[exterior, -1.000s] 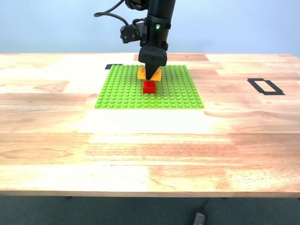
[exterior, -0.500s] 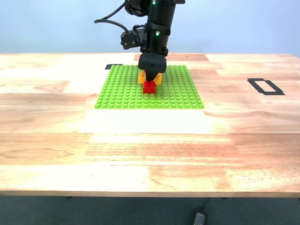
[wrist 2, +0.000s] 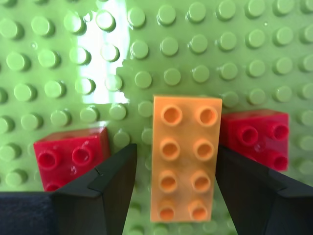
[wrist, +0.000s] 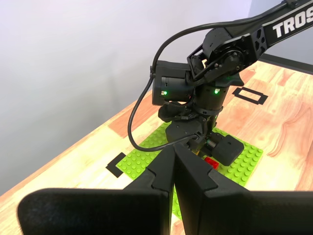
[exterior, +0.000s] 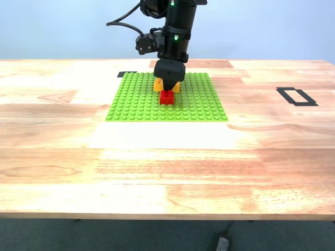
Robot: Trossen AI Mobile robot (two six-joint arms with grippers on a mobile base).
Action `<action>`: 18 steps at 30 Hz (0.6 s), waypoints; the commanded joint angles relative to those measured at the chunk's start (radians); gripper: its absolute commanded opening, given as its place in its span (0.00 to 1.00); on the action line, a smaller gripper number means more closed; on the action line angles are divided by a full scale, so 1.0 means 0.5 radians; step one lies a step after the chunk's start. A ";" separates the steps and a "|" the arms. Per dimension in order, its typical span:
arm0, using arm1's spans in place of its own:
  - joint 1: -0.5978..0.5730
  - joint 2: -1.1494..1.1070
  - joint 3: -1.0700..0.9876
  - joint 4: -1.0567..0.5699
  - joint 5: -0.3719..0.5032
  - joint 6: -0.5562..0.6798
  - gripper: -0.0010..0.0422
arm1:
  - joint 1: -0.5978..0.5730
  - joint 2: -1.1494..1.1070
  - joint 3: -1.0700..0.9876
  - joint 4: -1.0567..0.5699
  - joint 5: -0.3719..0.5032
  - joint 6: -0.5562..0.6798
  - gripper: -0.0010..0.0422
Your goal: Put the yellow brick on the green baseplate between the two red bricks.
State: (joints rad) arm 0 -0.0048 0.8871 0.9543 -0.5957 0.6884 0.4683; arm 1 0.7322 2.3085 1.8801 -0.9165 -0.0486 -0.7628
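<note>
The yellow brick (wrist 2: 185, 156) lies flat on the green baseplate (wrist 2: 195, 49) between the two red bricks (wrist 2: 71, 156) (wrist 2: 257, 137). My second gripper (wrist 2: 175, 161) straddles it, jaws slightly open: one finger is a small gap from the brick, the other at its edge. In the exterior view my second gripper (exterior: 168, 86) stands low over the baseplate (exterior: 136, 99), with yellow (exterior: 157, 83) showing beside it and one red brick (exterior: 167, 97) in front; the other red brick is hidden. My first gripper (wrist: 173, 166) is shut and empty, away from the plate, looking at the second arm.
The wooden table (exterior: 167, 157) holds a black tape rectangle (exterior: 297, 96) at the exterior view's right and a small black tape mark (exterior: 126, 74) by the baseplate's far left corner. A blue wall stands behind the table.
The yellow brick was tilted in the second gripper above the plate; it has come down and now lies flat between the red bricks. The gripper lowered with it.
</note>
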 commanded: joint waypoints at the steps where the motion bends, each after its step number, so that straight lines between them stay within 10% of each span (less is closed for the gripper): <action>1: 0.000 0.000 0.001 0.001 0.000 0.001 0.02 | -0.001 -0.042 -0.002 0.009 0.005 -0.002 0.53; 11: 0.000 0.000 0.001 0.000 0.001 0.005 0.02 | 0.017 -0.181 -0.001 0.008 0.005 0.015 0.50; 18: 0.000 -0.001 0.001 -0.002 0.000 0.004 0.02 | 0.013 -0.154 -0.003 0.009 -0.005 0.066 0.25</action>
State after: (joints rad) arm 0 -0.0048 0.8871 0.9543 -0.5961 0.6880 0.4706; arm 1 0.7376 2.2211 1.8793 -0.9127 -0.0471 -0.7292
